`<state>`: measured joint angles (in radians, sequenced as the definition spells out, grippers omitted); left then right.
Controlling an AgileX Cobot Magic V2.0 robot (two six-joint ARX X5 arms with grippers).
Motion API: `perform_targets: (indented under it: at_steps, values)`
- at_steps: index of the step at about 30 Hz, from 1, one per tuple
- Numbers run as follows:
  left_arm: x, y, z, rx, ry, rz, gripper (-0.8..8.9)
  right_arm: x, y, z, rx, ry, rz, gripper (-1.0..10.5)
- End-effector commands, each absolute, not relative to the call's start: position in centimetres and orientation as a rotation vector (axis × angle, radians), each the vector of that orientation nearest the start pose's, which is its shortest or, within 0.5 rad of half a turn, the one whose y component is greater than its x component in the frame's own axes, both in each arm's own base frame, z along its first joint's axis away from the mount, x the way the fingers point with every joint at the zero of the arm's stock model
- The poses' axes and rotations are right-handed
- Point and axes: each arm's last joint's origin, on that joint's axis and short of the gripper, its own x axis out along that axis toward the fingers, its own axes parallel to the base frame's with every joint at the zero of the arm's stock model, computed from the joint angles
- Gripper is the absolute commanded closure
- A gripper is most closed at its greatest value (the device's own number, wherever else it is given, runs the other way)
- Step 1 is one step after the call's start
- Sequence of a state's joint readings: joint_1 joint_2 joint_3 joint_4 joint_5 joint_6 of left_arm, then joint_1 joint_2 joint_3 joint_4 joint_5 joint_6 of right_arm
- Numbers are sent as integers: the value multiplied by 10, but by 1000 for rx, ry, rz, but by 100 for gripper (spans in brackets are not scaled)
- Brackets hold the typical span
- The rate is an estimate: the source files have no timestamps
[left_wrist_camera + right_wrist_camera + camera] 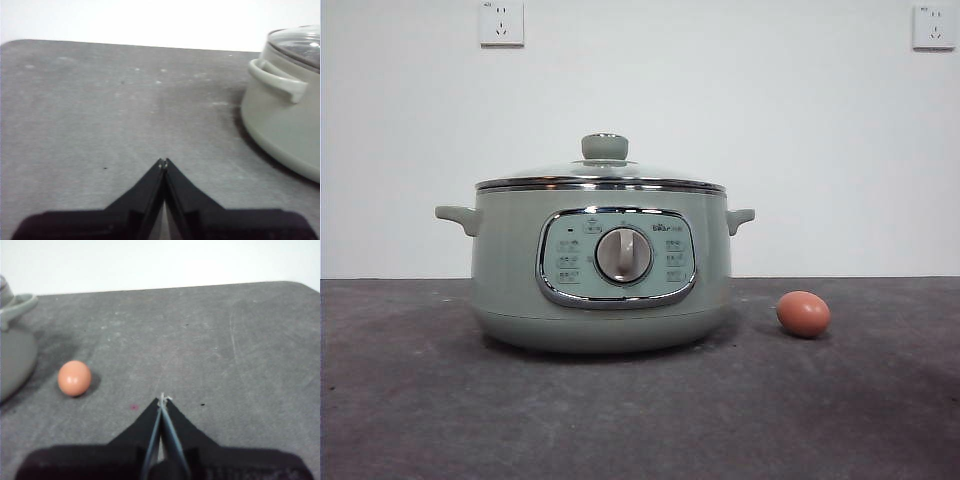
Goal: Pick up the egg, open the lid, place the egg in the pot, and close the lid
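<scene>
The left hand (163, 162) hangs above the bare dark grey surface (100, 110), and its two black jaws are pressed together at the tips, with nothing between them. In its wrist view, the pot (280, 125) stands off to one side, well apart from the tips. One of its side handles (277, 80) and a piece of the glass lid (300, 45) are visible there.

The right hand (162, 401) also hangs over the surface, its jaws closed tip to tip and empty. The egg (74, 378) lies on the surface near this hand but apart from it, and it is between the hand and the pot (15, 355), of which only an edge and one handle show in this view.

In the front view, no arm is visible. The pale sage-green electric pot (510, 260) stands upright in the middle of the surface, with a chrome-framed control panel (616, 257) and a silver dial (623, 256) facing the camera. The lid (602, 172) sits flat on the pot, its chrome rim on the pot's rim, and the round pale-green knob (605, 146) is on top. The reddish-brown egg (803, 314) rests on its side on the surface, just beside the pot, on the right of the picture, not touching it. On the white wall behind there are two sockets (501, 23), one near each top corner.
</scene>
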<state>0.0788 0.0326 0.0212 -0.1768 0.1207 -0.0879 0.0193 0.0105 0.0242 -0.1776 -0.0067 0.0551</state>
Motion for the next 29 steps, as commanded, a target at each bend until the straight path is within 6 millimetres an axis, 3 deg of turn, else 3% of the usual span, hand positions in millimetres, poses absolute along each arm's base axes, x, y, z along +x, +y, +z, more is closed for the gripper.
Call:
perform_targets:
  at_steps: [1,8,13,22,29]
  values:
    - [95,3,161,-147,176,-57,821,95,2,162,160,127,25,956]
    - [88,2,194,-242,169,-64,821,89,4,198,238,54,76,958]
    - [85,1,229,-244,144,-125,820,82,5,240,237,55,132,958]
    - [83,-4,295,-208,228,-283,820,82,8,313,116,217,226,958]
    - [81,-7,343,-145,302,-350,820,87,11,355,61,359,329,958]
